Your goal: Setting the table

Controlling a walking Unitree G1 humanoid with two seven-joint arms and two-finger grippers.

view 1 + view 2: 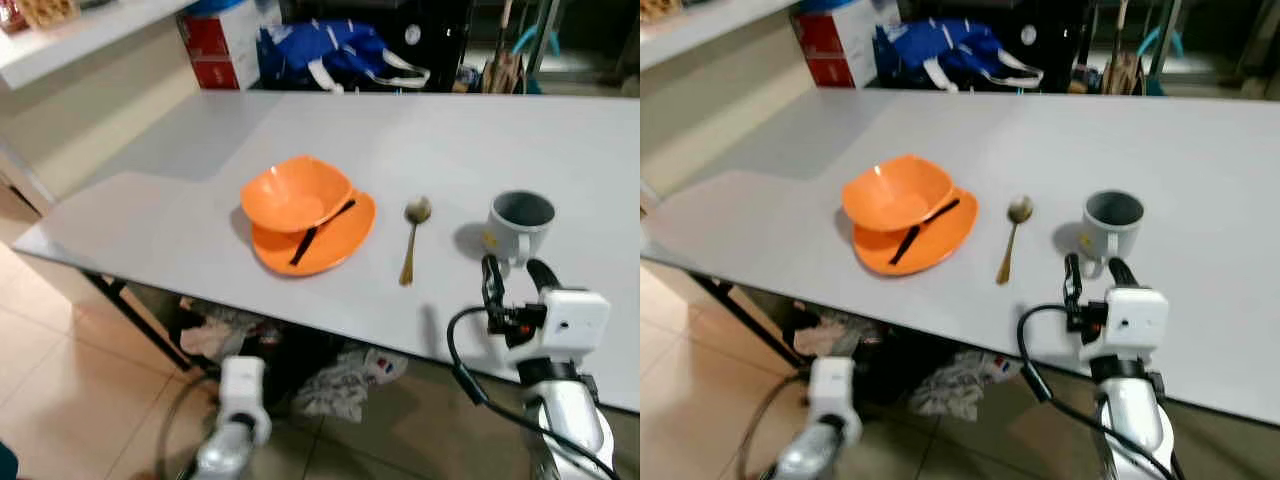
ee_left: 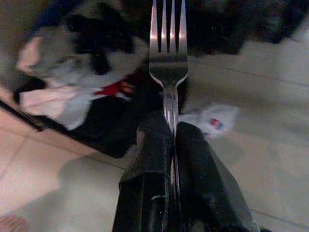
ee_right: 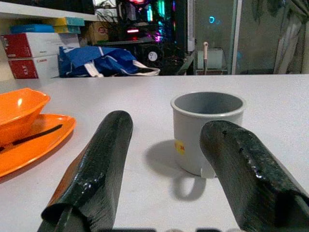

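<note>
An orange bowl (image 1: 296, 191) sits on an orange plate (image 1: 338, 238) near the grey table's (image 1: 300, 130) front edge, with a black stick (image 1: 322, 231) leaning across them. A gold spoon (image 1: 413, 238) lies to their right. Further right stands a grey mug (image 1: 520, 223), its handle toward me. My right gripper (image 1: 512, 283) is open just in front of the mug (image 3: 207, 130), fingers (image 3: 96, 169) either side of the handle without touching. My left gripper (image 2: 171, 145) hangs low below the table edge, shut on a silver fork (image 2: 168, 53) that points at the floor.
Crumpled cloths and papers (image 1: 330, 375) lie on the tiled floor under the table. A blue bag (image 1: 330, 50) and red-and-white boxes (image 1: 215, 45) stand beyond the far edge. The table's right and back areas are bare.
</note>
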